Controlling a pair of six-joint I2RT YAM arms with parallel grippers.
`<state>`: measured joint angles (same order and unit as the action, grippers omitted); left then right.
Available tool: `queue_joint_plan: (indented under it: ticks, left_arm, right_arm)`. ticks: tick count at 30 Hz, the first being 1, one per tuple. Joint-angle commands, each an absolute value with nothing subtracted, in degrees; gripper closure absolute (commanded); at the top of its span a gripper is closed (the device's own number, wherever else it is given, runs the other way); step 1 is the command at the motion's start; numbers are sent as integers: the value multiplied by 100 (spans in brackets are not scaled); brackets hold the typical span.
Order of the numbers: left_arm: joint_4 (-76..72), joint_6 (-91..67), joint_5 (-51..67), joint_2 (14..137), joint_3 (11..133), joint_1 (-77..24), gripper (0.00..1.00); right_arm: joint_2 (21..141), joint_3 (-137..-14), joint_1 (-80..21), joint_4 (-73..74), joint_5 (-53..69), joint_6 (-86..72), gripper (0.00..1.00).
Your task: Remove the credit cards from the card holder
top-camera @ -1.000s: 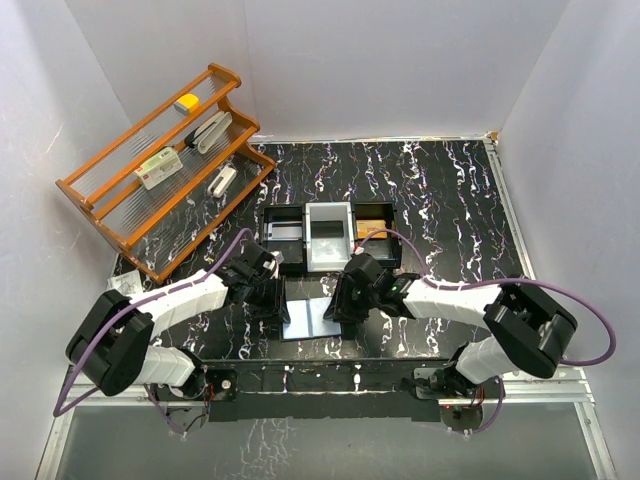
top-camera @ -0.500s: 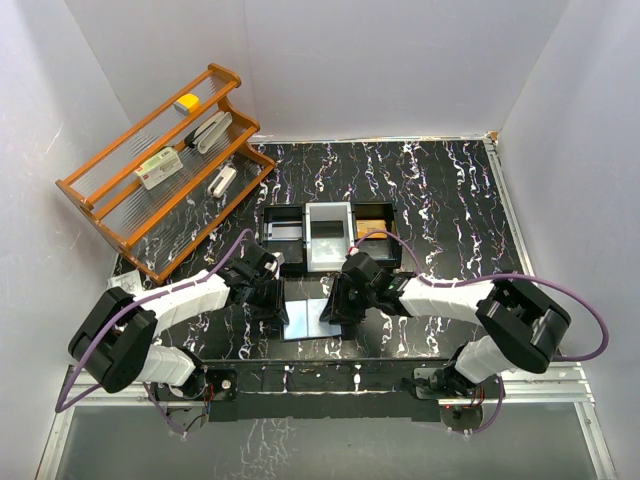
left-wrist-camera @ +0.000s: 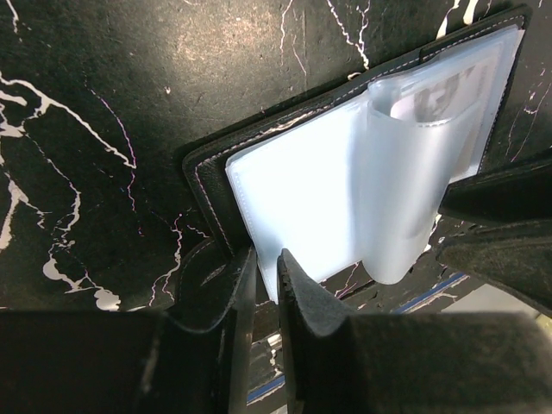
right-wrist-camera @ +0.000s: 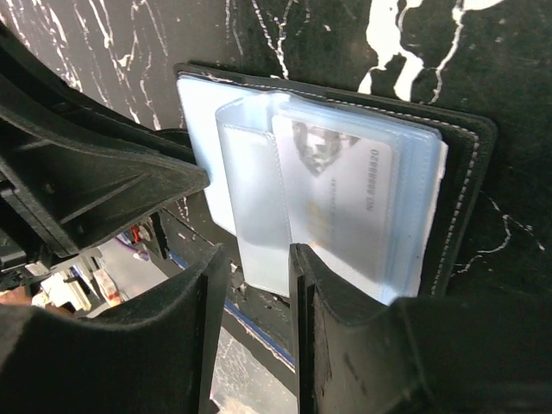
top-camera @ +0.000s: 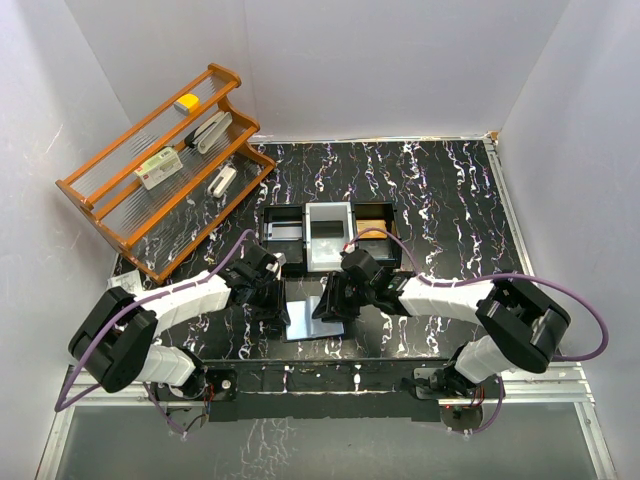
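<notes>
The card holder [top-camera: 303, 320] lies open on the black marble table, light blue-grey inside up, between my two grippers. My left gripper [top-camera: 276, 300] is at its left edge; in the left wrist view its jaws [left-wrist-camera: 266, 278] are nearly together on the corner of the card holder [left-wrist-camera: 319, 198]. My right gripper [top-camera: 332, 303] is over its right half. In the right wrist view its jaws [right-wrist-camera: 254, 259] stand apart around a raised clear pocket leaf [right-wrist-camera: 254, 207]. A pale card [right-wrist-camera: 345, 198] shows inside the pockets beside it.
A black three-compartment tray [top-camera: 268, 240] stands just behind the card holder, with a pale item in the middle and a brown one at the right. A wooden rack [top-camera: 120, 215] with small items stands at the back left. The table's front edge [top-camera: 320, 352] is close.
My right gripper has moved a little left over the card holder and a clear pocket leaf now stands up between its jaws. The left gripper has stayed at the left edge.
</notes>
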<state>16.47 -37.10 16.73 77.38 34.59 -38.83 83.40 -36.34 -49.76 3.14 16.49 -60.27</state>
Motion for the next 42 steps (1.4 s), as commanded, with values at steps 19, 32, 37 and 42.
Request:
queue_joint_plan:
  ticks: [19, 32, 37, 42]
  left_arm:
    - [2906, -4512, 179, 6445, 3451, -3929, 81]
    - [2948, -4567, -66, 5844, 3741, -3929, 69]
    - [2531, -4428, 327, 5832, 3802, -3926, 62]
    - [1883, -4134, 1480, 6396, 3988, -3955, 56]
  right_arm:
    - [9497, -4495, -5062, -1212, 3244, -6089, 49]
    - [8732, -4743, -5106, -910, 3112, -5622, 30]
    - [8120, -4655, -5084, 656, 1190, -5583, 42]
    - [7551, -4382, -4938, 1447, -31, -5804, 42]
